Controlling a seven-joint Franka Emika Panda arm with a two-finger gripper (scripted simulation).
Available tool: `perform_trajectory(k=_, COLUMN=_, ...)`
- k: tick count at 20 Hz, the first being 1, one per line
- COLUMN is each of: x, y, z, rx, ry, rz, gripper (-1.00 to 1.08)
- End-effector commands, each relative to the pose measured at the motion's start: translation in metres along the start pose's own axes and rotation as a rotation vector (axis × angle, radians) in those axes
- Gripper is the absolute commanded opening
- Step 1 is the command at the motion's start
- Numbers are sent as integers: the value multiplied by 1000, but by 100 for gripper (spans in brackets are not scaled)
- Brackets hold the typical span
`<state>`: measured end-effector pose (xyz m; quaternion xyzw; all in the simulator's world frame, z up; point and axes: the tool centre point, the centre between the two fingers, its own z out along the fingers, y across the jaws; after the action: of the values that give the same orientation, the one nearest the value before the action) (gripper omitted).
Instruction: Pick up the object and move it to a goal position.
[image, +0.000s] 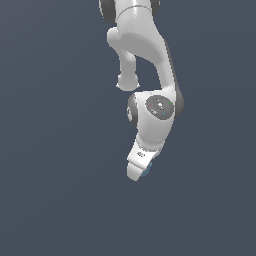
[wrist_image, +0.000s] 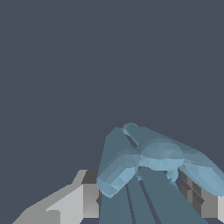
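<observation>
One light-blue object (wrist_image: 153, 159), made of rounded bars joined at a thin crosspiece, is sitting between the gripper's (wrist_image: 144, 199) grey fingers (wrist_image: 89, 199) in the wrist view, its bars spanning from one pad across to the other, so the jaws are wide apart with it filling the gap. From the exterior view only a sliver of blue (image: 146, 170) is showing at the tip of the white gripper (image: 137, 171), which is hanging tilted below the arm (image: 150, 75) over a plain dark grey-blue background (image: 50, 150).
</observation>
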<state>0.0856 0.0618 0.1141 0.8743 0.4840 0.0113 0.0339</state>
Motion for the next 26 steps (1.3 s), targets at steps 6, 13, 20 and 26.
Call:
perform_trajectory(k=6, x=-13, y=47, z=-102, rx=-163, ry=-26, rz=33, gripper=-100)
perform_trajectory(k=13, x=-27, y=82, z=-242, rx=-371, ry=-63, rz=73, gripper=-100)
perform_trajectory(k=20, x=-32, y=87, z=-348, rx=-525, ry=-92, rz=98, gripper=-100)
perform_trajectory(k=26, x=-31, y=84, z=-392, rx=-589, ry=-105, rz=104, gripper=-100)
